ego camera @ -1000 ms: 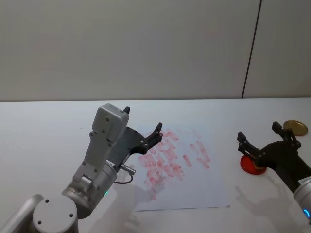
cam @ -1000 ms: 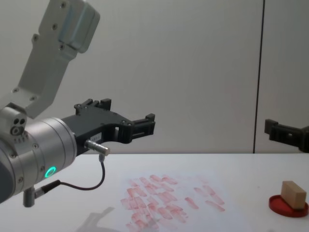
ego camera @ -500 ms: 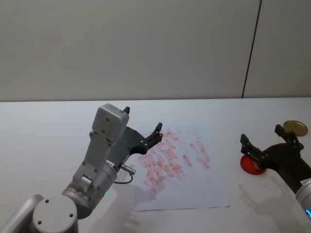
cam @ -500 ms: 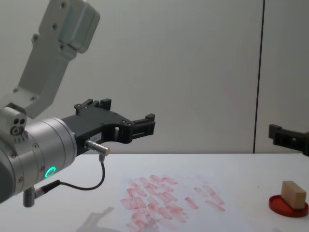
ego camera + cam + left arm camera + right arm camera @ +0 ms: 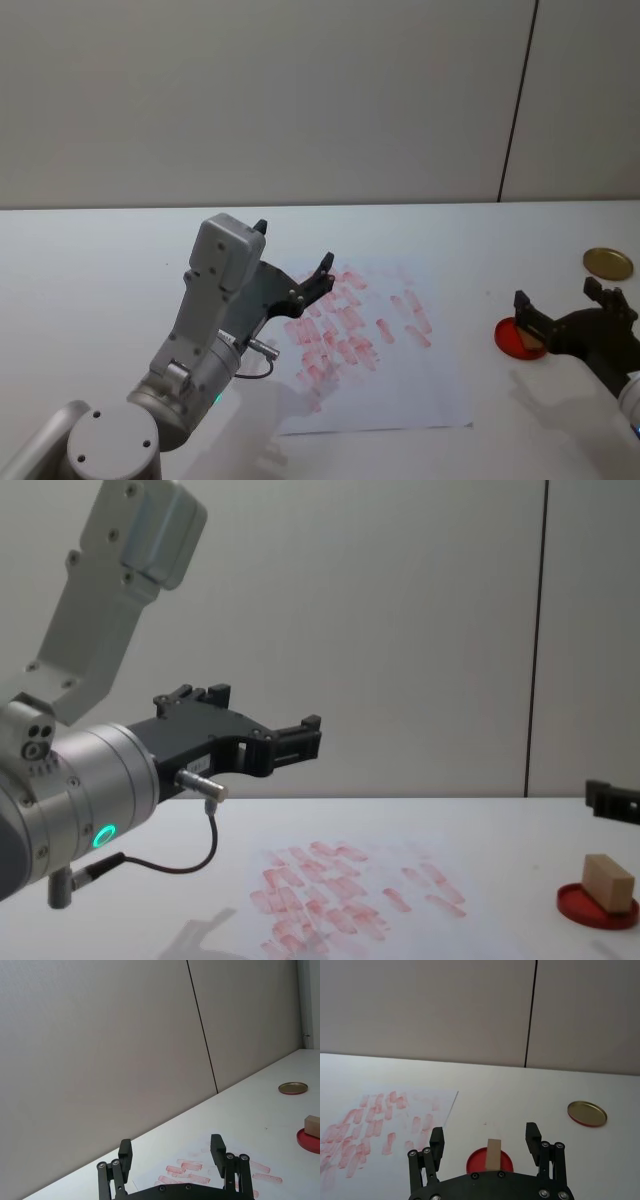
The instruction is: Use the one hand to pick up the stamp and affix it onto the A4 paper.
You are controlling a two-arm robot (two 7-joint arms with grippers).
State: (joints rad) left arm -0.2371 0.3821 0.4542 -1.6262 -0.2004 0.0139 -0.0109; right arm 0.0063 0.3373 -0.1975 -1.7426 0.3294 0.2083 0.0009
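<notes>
At the table's (image 5: 100, 260) right, the stamp (image 5: 608, 880) stands on the ink pad (image 5: 575, 901). The right gripper (image 5: 485, 1134) hovers short of it, jaws wide. Approach step: next, straddle and close. The left gripper (image 5: 171, 1150) idles near the A4 paper (image 5: 420, 390), jaws wide.

A white tabletop (image 5: 90, 260) runs the full width of the scene, from the near edge to a straight far edge. Its surface is matte and plain, and the light on it is soft and even. Behind the far edge stands a pale grey wall (image 5: 250, 100) of large smooth panels. A thin dark seam (image 5: 517, 100) runs upright down the wall right of centre and meets the tabletop's far edge. In the left wrist view a paler upright strip (image 5: 302, 1000) stands further along the wall, past the seam.
</notes>
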